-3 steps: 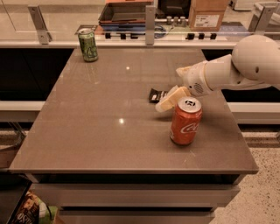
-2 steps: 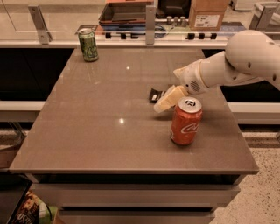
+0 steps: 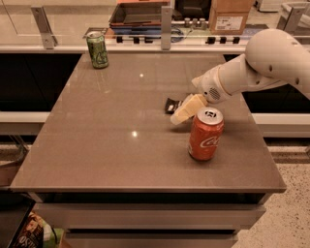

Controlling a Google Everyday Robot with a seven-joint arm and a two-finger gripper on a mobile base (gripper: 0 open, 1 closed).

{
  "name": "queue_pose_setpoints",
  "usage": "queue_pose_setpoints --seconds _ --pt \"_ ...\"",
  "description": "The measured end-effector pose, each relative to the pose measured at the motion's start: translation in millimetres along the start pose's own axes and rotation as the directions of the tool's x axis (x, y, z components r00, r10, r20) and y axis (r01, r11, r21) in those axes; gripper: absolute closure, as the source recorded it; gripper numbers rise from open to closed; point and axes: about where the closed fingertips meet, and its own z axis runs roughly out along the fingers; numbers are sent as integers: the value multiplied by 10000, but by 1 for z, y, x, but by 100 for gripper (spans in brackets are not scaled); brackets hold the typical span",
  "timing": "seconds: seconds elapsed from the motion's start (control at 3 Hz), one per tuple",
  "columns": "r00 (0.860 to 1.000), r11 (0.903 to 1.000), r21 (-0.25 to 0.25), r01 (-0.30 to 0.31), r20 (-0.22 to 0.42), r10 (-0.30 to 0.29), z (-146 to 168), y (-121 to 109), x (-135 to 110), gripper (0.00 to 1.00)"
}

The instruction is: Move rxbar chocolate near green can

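Observation:
The rxbar chocolate (image 3: 171,104) is a small flat black bar lying on the brown table (image 3: 111,145), right of the middle; only its left end shows, the rest is hidden by the gripper. The gripper (image 3: 186,109) has cream fingers and sits low over the bar at the end of the white arm (image 3: 256,68) reaching in from the right. The green can (image 3: 97,50) stands upright at the table's far left corner, well away from the bar and the gripper.
A red Coca-Cola can (image 3: 206,134) stands upright just in front and right of the gripper. Behind the table runs a counter with a cardboard box (image 3: 231,15) and a dark tray (image 3: 138,13). The table's front edge is near the bottom.
The arm has shifted slightly, its elbow rising toward the upper left. The gripper stays over the bar; the bar and both cans have not moved.

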Motion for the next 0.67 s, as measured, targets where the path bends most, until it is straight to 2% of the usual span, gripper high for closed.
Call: queue_pose_setpoints --seconds 0.67 --pt "9989 9991 79 -405 229 403 0 -7 12 0"
